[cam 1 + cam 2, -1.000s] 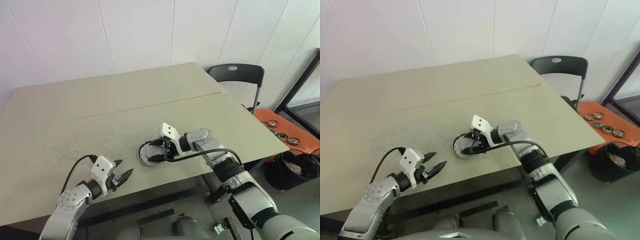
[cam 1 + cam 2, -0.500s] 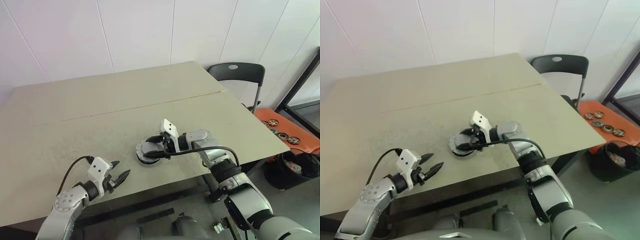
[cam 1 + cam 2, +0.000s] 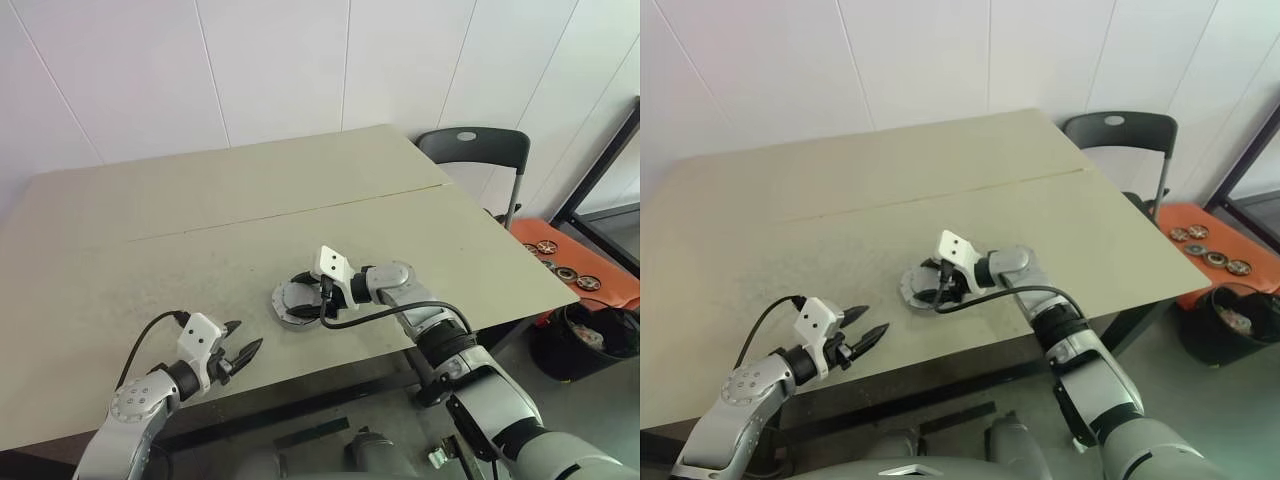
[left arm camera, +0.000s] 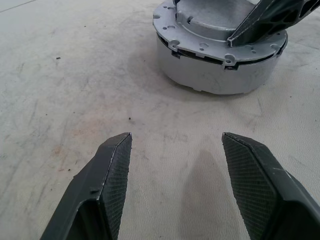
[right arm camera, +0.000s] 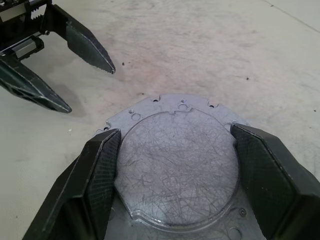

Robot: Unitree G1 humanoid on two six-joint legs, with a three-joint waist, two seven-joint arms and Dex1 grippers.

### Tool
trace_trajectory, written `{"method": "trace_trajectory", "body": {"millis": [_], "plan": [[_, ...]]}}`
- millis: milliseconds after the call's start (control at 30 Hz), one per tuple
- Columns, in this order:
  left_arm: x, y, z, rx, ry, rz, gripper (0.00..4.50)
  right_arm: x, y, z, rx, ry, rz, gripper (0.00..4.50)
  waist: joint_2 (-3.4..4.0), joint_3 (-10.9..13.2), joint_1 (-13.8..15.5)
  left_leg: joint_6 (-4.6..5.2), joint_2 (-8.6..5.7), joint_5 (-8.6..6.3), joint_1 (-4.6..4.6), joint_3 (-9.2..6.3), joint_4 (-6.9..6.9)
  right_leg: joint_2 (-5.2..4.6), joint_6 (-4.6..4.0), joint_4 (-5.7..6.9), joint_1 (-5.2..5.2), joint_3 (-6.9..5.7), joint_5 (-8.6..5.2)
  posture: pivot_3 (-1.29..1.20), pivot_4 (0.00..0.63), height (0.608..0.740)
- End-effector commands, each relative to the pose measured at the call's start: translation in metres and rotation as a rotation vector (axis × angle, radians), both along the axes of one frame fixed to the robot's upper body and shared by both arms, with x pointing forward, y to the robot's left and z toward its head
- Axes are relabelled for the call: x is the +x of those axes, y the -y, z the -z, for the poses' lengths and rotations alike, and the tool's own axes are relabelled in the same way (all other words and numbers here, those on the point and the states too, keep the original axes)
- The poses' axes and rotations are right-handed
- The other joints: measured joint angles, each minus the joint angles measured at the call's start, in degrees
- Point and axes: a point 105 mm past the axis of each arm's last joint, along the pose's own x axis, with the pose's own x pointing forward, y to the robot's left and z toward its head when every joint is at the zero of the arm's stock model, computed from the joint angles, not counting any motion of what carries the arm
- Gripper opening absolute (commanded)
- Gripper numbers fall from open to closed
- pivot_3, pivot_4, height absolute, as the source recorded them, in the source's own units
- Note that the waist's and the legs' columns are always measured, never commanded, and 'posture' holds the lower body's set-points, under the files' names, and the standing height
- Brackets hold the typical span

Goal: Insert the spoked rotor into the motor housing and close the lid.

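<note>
The motor housing [image 4: 215, 75] is a short grey cylinder standing on the table [image 3: 200, 220] near its front edge. The lid [image 5: 180, 165], a grey disc with a notched rim and a raised round centre, lies flat on top of the housing. My right gripper [image 5: 175, 130] reaches over it from the right, shut on the lid with its fingers [image 5: 100, 165] against either side of the raised centre. My left gripper [image 3: 247, 335] hovers open and empty just above the table, in front and to the left of the housing. The spoked rotor is hidden.
A black folding chair [image 3: 473, 148] stands at the table's right corner. Beyond it, an orange tray [image 3: 600, 290] holds several round motor parts, next to a black bin [image 3: 590, 340]. A seam [image 3: 300, 208] runs across the tabletop.
The lid stood tilted over the housing in my right gripper one second ago; it now lies flat on the housing, and the right wrist has turned. The left arm has stayed still.
</note>
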Motion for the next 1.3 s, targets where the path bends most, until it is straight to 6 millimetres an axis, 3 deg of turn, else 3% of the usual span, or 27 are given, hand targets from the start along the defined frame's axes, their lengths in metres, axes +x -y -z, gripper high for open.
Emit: {"method": "trace_trajectory", "body": {"millis": [33, 267, 533, 900, 1100, 1300], "plan": [[0.002, 0.005, -0.012, -0.009, 0.044, 0.021, 3.07, -0.003, 0.006, 0.006, -0.03, -0.061, -0.003, 3.12, 0.0, -0.01, 0.05, 0.0, 0.0, 0.0, -0.01, 0.0, 0.0, -0.01, 0.0, -0.01, 0.0, 0.0, 0.0, 0.0, 0.0, 0.74], [0.002, 0.006, -0.011, -0.01, 0.043, 0.024, 3.07, 0.0, 0.005, 0.008, -0.038, -0.051, 0.033, 3.12, -0.01, -0.01, 0.06, 0.0, -0.01, 0.0, -0.07, 0.0, -0.1, -0.03, 0.01, -0.08, -0.05, -0.01, 0.0, 0.0, 0.0, 0.74], [0.003, 0.006, -0.012, -0.011, 0.043, 0.029, 3.07, 0.001, 0.023, 0.042, -0.25, -0.049, 0.064, 3.12, -0.01, -0.12, -0.03, -0.01, 0.0, -0.01, 0.17, -0.01, -0.02, -0.04, 0.01, -0.08, 0.03, 0.0, -0.02, 0.0, 0.0, 0.74], [0.005, 0.006, -0.012, -0.01, 0.045, 0.025, 3.07, -0.016, 0.018, 0.042, -0.151, -0.266, 0.041, 3.12, 0.11, -0.3, 0.02, -0.04, -0.01, -0.02, 0.17, -0.12, -0.12, -0.22, 0.06, -0.34, 0.07, -0.03, -0.04, 0.0, 0.0, 0.74], [0.006, 0.006, -0.012, -0.011, 0.044, 0.024, 3.07, -0.014, 0.017, 0.042, -0.152, -0.217, 0.032, 3.12, 0.03, -0.38, 0.06, -0.02, -0.04, -0.01, 0.09, 0.0, -0.37, -0.17, 0.07, -0.4, 0.13, -0.07, -0.04, 0.0, 0.0, 0.74], [0.006, 0.005, -0.011, -0.004, 0.045, 0.022, 3.07, -0.017, 0.006, 0.023, -0.006, -0.245, -0.001, 3.12, -0.02, -0.42, 0.05, -0.02, -0.03, -0.01, 0.07, 0.0, -0.45, -0.16, 0.07, -0.52, 0.14, -0.08, -0.05, 0.0, 0.0, 0.74]]}}
